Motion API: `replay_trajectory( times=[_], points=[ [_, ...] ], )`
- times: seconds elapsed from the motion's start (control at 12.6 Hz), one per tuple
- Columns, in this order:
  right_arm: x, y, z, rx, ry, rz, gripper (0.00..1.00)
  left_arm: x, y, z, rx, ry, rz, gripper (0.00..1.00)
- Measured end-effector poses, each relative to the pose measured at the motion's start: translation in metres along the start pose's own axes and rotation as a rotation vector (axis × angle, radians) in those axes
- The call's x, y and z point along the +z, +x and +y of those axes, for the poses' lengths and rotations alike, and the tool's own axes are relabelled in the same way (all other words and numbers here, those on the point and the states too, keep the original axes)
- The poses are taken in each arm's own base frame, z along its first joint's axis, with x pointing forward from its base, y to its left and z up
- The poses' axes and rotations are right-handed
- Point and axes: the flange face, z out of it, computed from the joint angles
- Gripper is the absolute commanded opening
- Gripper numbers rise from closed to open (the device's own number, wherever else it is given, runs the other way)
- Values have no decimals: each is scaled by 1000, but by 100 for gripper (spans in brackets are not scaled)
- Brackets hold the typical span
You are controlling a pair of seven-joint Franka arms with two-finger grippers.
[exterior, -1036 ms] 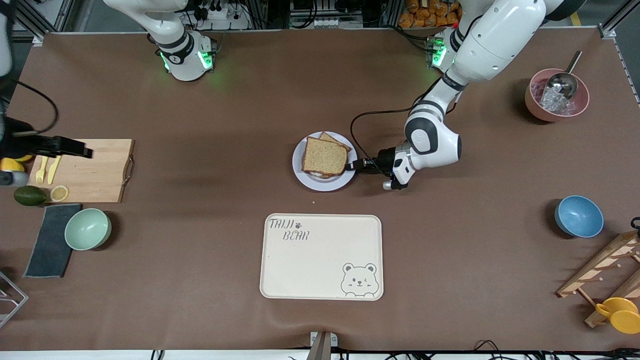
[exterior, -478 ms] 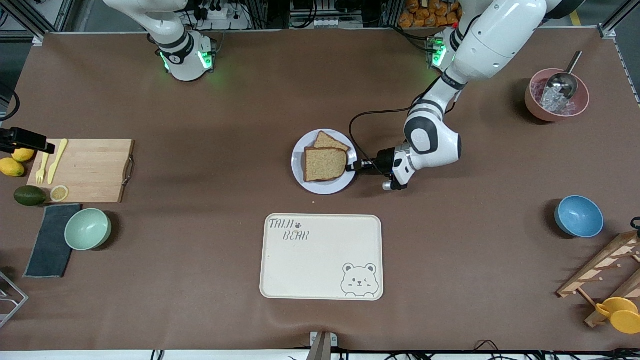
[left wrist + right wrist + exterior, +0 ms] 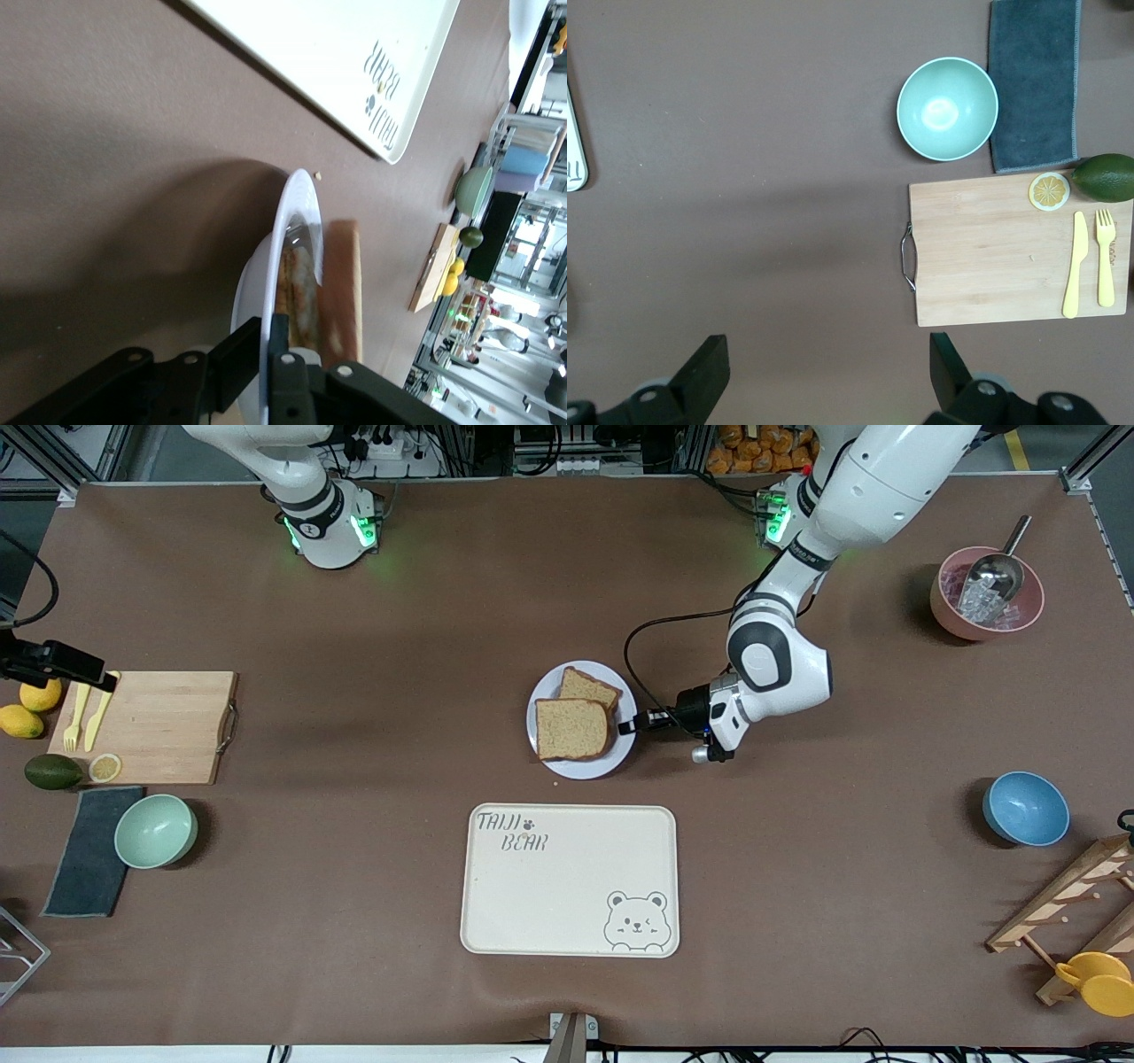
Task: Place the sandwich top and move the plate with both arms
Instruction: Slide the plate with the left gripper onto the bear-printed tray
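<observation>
The pale lavender plate (image 3: 620, 757) sits near the table's middle, just farther from the front camera than the cream tray. The sandwich top (image 3: 571, 729), a speckled tan slice, lies on the plate over a second slice (image 3: 592, 688) that peeks out from under it. My left gripper (image 3: 631, 724) is shut on the plate's rim at the side toward the left arm's end. In the left wrist view the rim (image 3: 297, 204) runs between the jaws of my left gripper (image 3: 270, 341), with the sandwich top (image 3: 341, 292) edge-on. My right gripper (image 3: 102, 677) is open and empty over the cutting board's end; the right wrist view (image 3: 828, 372) shows only bare table between the jaws.
The cream bear tray (image 3: 570, 880) lies nearer the front camera than the plate. A wooden cutting board (image 3: 159, 726) with yellow knife and fork, a green bowl (image 3: 156, 830), dark cloth, avocado and lemons sit at the right arm's end. A blue bowl (image 3: 1026, 808) and a pink bowl (image 3: 985, 593) sit at the left arm's end.
The plate with the sandwich has shifted a little toward the front camera and the left arm's end, held by my left gripper. My right gripper has drawn back toward the table's end.
</observation>
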Motion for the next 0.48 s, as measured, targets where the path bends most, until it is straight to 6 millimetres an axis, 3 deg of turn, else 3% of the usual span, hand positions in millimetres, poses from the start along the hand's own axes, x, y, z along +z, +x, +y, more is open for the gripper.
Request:
replay_trajectory(
  times=[0.48],
  points=[
    [-32,12,-3,-1,-25,47,100,-7,-5,2,-43,-52,52,0]
  ],
)
